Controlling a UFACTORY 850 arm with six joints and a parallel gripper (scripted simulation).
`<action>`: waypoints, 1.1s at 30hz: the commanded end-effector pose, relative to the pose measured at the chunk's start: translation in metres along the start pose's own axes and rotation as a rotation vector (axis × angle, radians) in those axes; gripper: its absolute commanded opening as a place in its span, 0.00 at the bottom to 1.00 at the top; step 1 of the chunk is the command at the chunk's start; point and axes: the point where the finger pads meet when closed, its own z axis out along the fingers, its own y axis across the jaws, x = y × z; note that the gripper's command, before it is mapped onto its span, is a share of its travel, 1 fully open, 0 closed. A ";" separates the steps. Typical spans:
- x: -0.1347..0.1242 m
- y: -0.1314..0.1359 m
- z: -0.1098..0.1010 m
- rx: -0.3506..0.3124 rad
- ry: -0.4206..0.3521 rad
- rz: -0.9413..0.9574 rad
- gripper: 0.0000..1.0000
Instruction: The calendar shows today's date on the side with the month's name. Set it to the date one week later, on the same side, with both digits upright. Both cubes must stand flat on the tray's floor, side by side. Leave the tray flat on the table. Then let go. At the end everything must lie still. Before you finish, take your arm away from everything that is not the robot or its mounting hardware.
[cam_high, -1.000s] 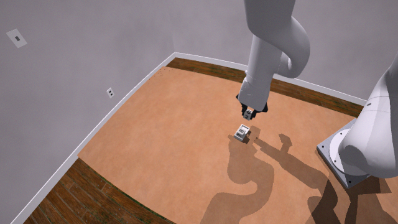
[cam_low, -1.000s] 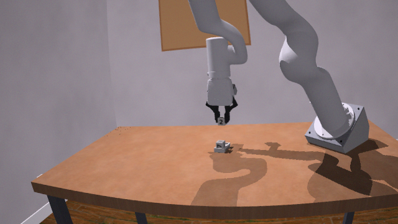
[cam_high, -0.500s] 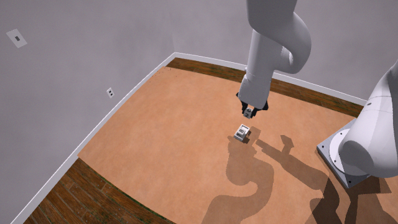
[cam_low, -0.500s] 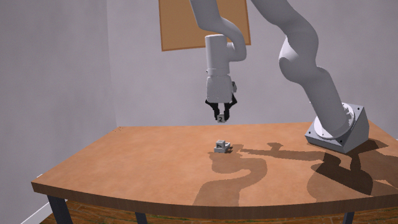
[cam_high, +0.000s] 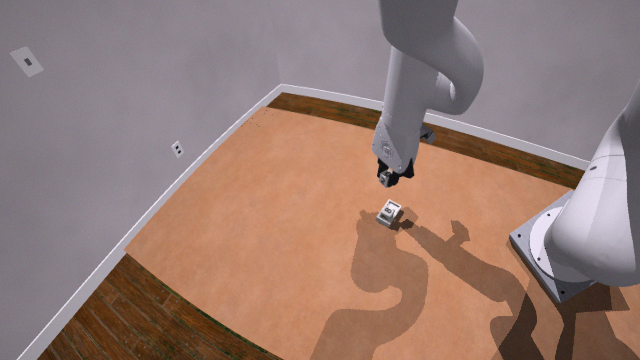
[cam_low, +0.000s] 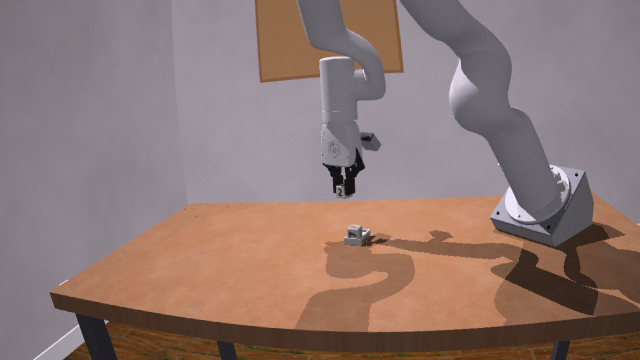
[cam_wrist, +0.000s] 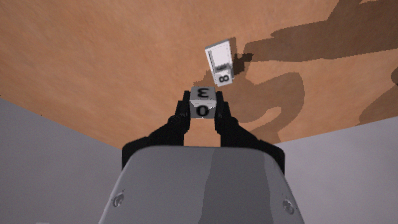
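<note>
"Gripper (cam_high: 388, 178) (cam_low: 344, 191) (cam_wrist: 202, 99), three views: is it clamped on anything?"

"Clamped on one cube (cam_high: 384, 179) (cam_low: 340, 192) (cam_wrist: 203, 102), held between both fingers. The exterior view shows it raised above the tabletop (cam_high: 225, 200) (cam_low: 200, 265) (cam_wrist: 125, 50), apart from the tray (cam_high: 384, 221) (cam_low: 354, 242) (cam_wrist: 219, 50)."

"Which digits are legible on it?"

"Exterior: a 2. Wrist: a 3 and a 0 on adjoining faces, both hidden from the exterior view."

"And the calendar itself?"

"The tray rests on the tabletop, well in from every edge; in the exterior view it lies nearer the far edge than the near one. The robot's base (cam_high: 517, 235) (cam_low: 500, 215) stands towards the far right corner."

"Its contents?"

"A second cube (cam_high: 388, 211) (cam_low: 354, 231) (cam_wrist: 224, 78), with space beside it. The top and wrist views show an 8 on its upper face; the exterior view shows only a dark mark on its side, too small to read."
</note>
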 end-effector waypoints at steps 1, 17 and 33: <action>-0.008 -0.011 0.001 -0.014 0.016 0.151 0.27; -0.034 -0.044 0.005 -0.010 0.019 0.610 0.27; -0.057 -0.069 0.010 -0.006 0.019 0.984 0.27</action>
